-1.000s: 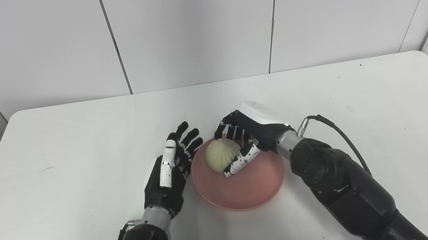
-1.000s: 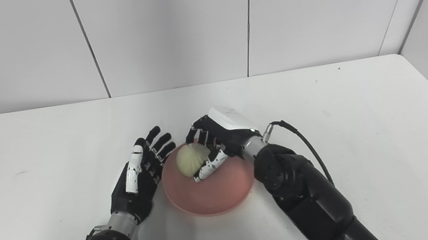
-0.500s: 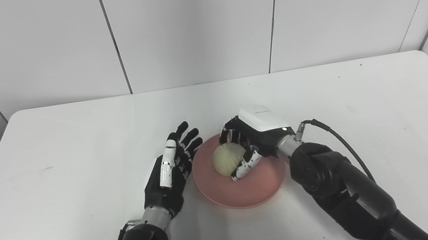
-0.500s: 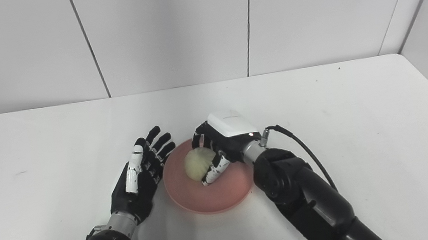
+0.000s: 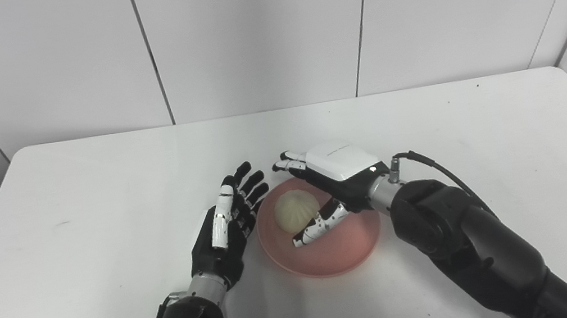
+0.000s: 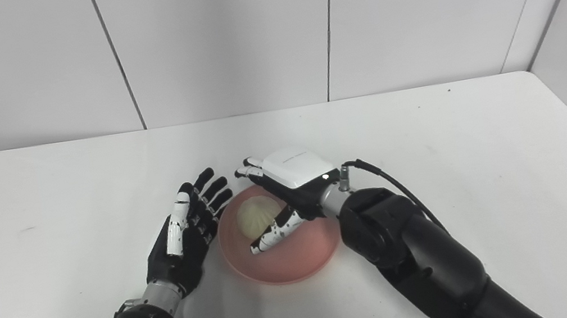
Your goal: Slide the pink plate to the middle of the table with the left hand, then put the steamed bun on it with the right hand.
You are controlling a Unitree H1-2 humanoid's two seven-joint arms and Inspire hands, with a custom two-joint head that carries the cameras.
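room: white panelled walls with dark seams behind the work.
table: white, with rounded far corners, carrying everything below.
pink plate: shallow and round, flat on the table near its middle, just in front of the robot.
plate contents: one steamed bun, pale and pleated, sitting on the plate's far-left part.
right hand: over the plate's far side, fingers spread; the thumb stretches along the bun's near side, the other fingers reach past its far side, and none closes on it.
left hand: upright, palm facing sideways, just left of the plate, fingers spread, holding nothing, fingertips by the rim.
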